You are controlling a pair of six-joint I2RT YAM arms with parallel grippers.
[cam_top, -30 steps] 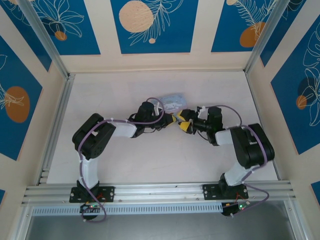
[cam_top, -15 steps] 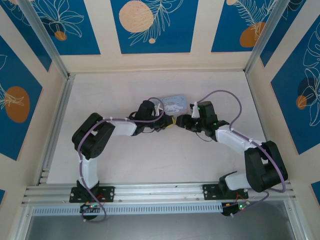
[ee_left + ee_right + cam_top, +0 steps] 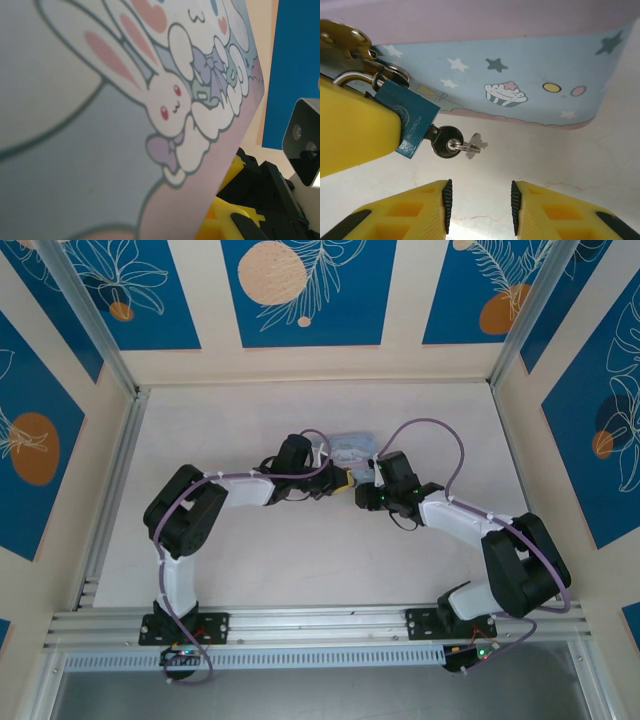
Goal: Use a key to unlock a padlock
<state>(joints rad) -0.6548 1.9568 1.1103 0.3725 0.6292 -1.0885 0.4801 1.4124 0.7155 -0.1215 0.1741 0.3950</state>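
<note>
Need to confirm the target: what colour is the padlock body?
The padlock is teal blue, shackle silver; clearest in the right wrist view.

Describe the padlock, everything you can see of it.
The padlock is a small teal-blue metal block, tilted, with faint embossed lettering. Its silver shackle passes through the brass hasp of the pale blue tin. A black-headed key sits in its keyhole, with a ring attached. A yellow finger covers its left side.

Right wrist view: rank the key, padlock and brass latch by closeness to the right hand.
1. key, centre, just above the right hand.
2. padlock, up and left of the key.
3. brass latch, top left, on the tin.
</note>
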